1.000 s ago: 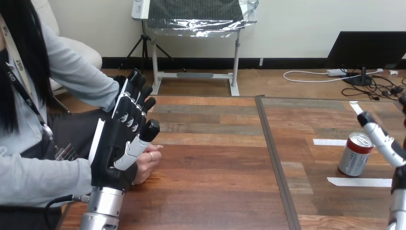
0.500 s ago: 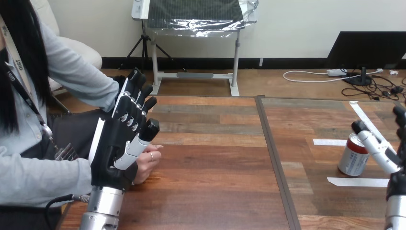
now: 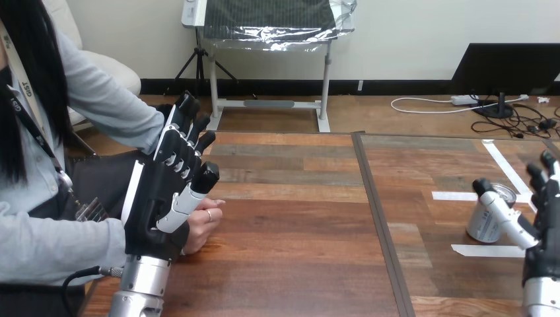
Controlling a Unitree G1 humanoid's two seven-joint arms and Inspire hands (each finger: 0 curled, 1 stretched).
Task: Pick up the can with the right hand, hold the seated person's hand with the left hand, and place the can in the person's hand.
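Observation:
A silver can with a red band near its top stands upright on the right part of the table. My right hand is open beside it: the thumb crosses the can's front and the fingers rise straight at its right. At the left my left hand is raised and open, palm facing right, fingers straight. The person's hand rests on the table in a loose fist just behind and right of it, partly hidden. I cannot tell whether the two touch.
White tape strips lie on the table around the can, with another to its left. A dark seam runs front to back between the two tabletops. The person's sleeved forearm lies along the left edge.
My right hand has come in leftward and lower, so its thumb now lies across the can's front. The left hand, the person's hand and the can have stayed put.

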